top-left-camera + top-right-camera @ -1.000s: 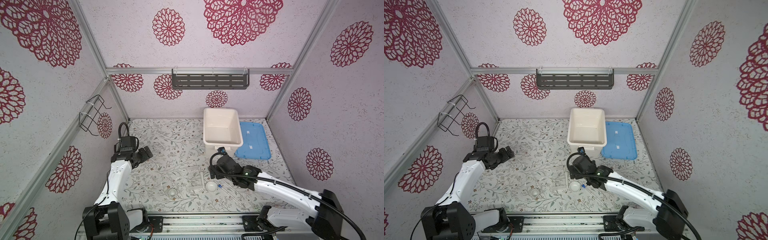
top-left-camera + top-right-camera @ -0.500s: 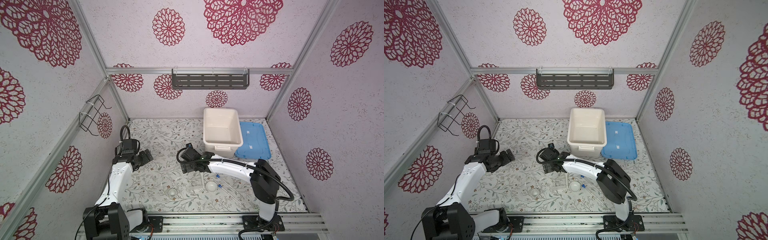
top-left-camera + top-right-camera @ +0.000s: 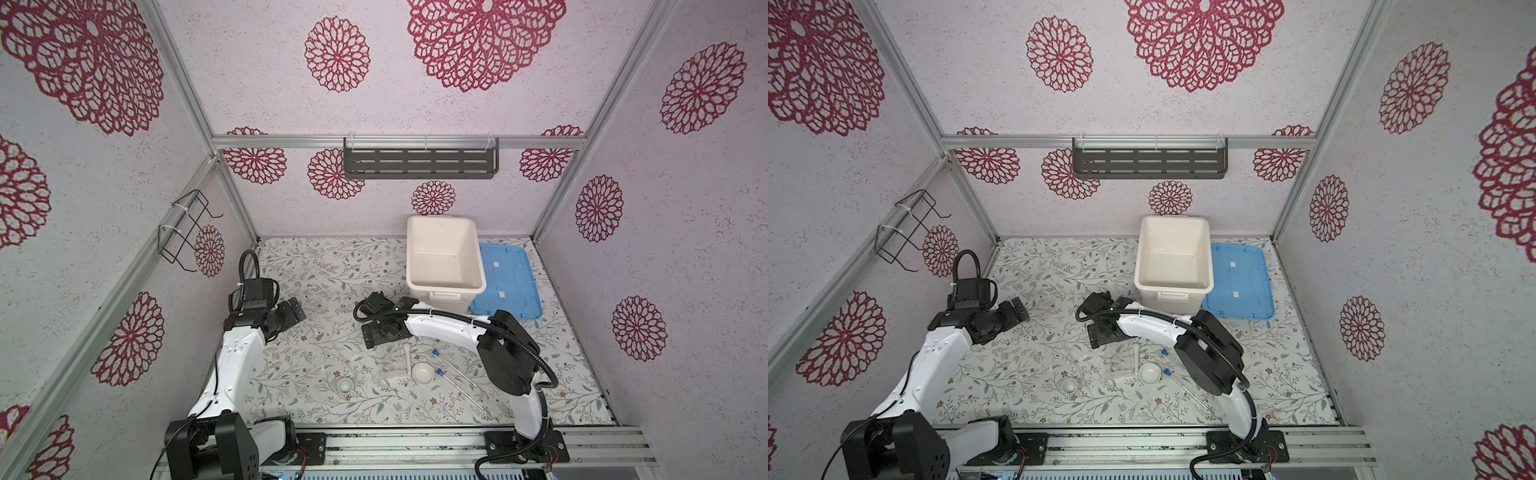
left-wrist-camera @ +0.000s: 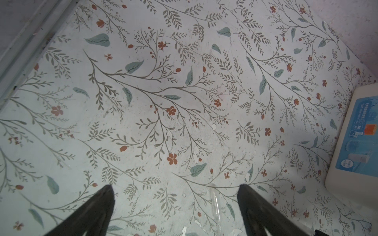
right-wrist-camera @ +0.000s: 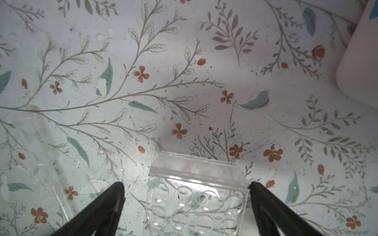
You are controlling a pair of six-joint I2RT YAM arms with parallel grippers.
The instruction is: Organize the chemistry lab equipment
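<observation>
- Your right gripper (image 5: 185, 186) hovers, fingers spread, over the clear tube stand (image 5: 196, 183) on the worktop, lower centre of its wrist frame: a grasp looks to be the step in hand.
- Next: lower, then close squarely on its walls.
- Left gripper (image 3: 292, 311), fingers spread, holds nothing.
- Only the top views show the blue-capped tubes (image 3: 455, 369) beside the white bowl (image 3: 422, 371).

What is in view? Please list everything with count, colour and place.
tubes: two, clear, blue caps, right of bowl
tube stand: one, clear, table middle
bowl: one, white, beside stand
pestle: one, white, beside bowl
small dish: one, white, table front
clear rod-like piece: one, faint, left of stand
tub: one, white, table back
lid: one, blue, beside tub
shelf: one, grey, back wall
wire rack: one, black, left wall
table: one, floral, under everything
left gripper: one, black, jaws open, table left
right gripper: one, black, jaws open around stand
</observation>
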